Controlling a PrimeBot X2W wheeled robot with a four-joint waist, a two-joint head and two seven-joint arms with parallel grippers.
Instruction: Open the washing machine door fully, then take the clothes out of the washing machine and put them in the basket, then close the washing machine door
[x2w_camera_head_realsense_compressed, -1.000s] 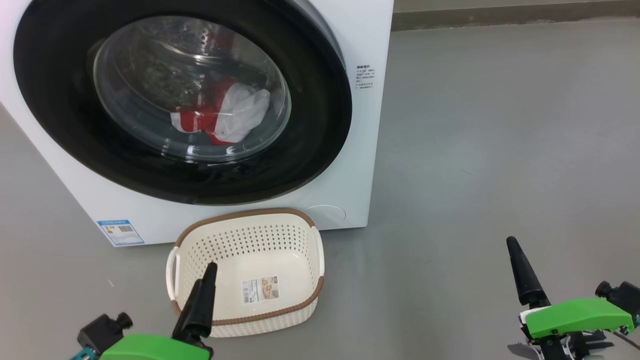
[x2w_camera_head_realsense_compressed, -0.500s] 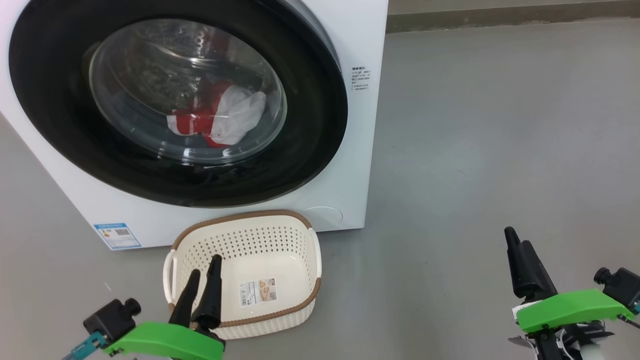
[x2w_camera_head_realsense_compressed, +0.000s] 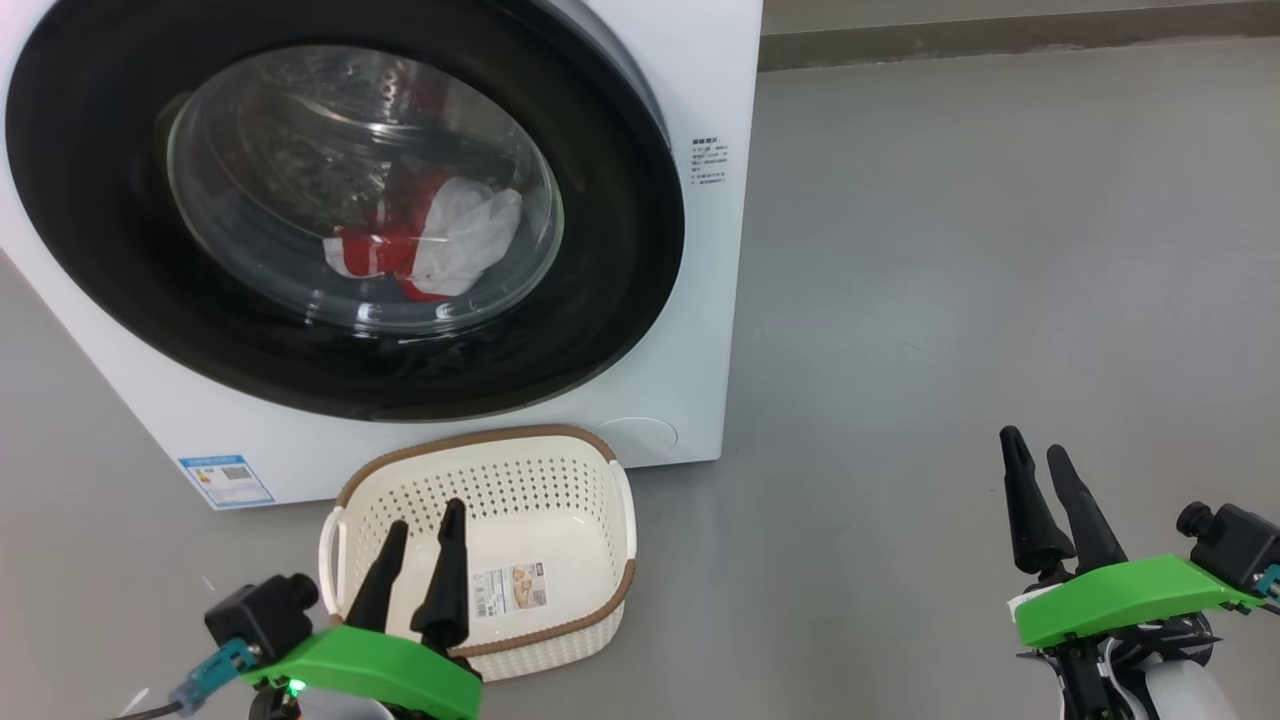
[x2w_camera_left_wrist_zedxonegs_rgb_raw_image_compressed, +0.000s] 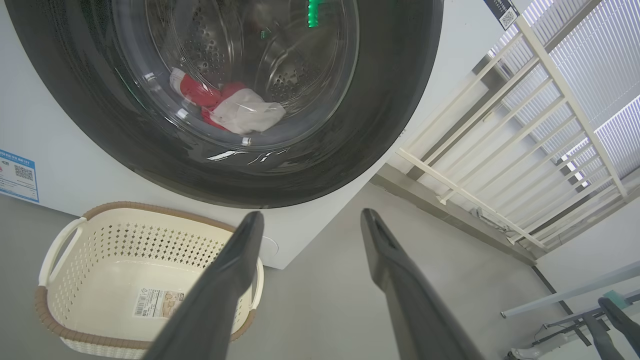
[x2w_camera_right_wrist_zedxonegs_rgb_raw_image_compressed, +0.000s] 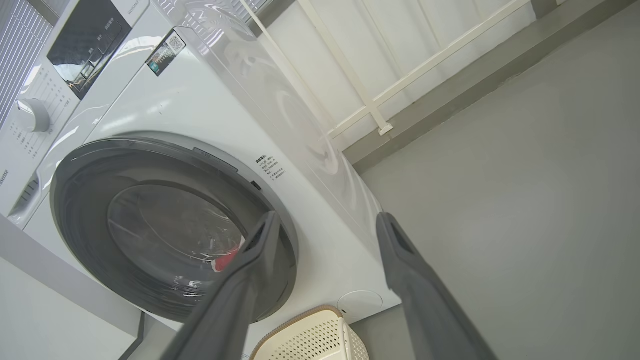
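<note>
**Both pincers still spread, door untouched**

Change over the last second: left pincer (x2w_camera_head_realsense_compressed: 425, 515) stays open but turns, so its fingers look further apart, and right pincer (x2w_camera_head_realsense_compressed: 1032, 442) does the same. Both sit a bit higher in the head view. The whole scene slides slightly left, which is the camera, not the machine. My read: pre-grasp setup for step one, with nothing of the task done yet.

Layout: washing machine (x2w_camera_head_realsense_compressed: 710, 300) stands on the floor (x2w_camera_head_realsense_compressed: 950, 250). The washing machine door (x2w_camera_head_realsense_compressed: 620, 250) looks shut. The clothes (x2w_camera_head_realsense_compressed: 430, 245) are behind the glass, low in the drum. The basket (x2w_camera_head_realsense_compressed: 480, 440) is on the floor just in front of the machine, below the door's lower rim, empty except for its label.

Pose:
- **Left arm:** low, fingers pointing up and forward, overlapping the basket's near-left part in the head view. Its wrist view looks up at the door's lower rim, not touching. Nothing held.
- **Right arm:** over bare floor, well right of the machine, fingers aimed toward its right front edge. Nothing between them.

Right looks better placed for the door's right rim. I can't tell where the handle is.
</note>
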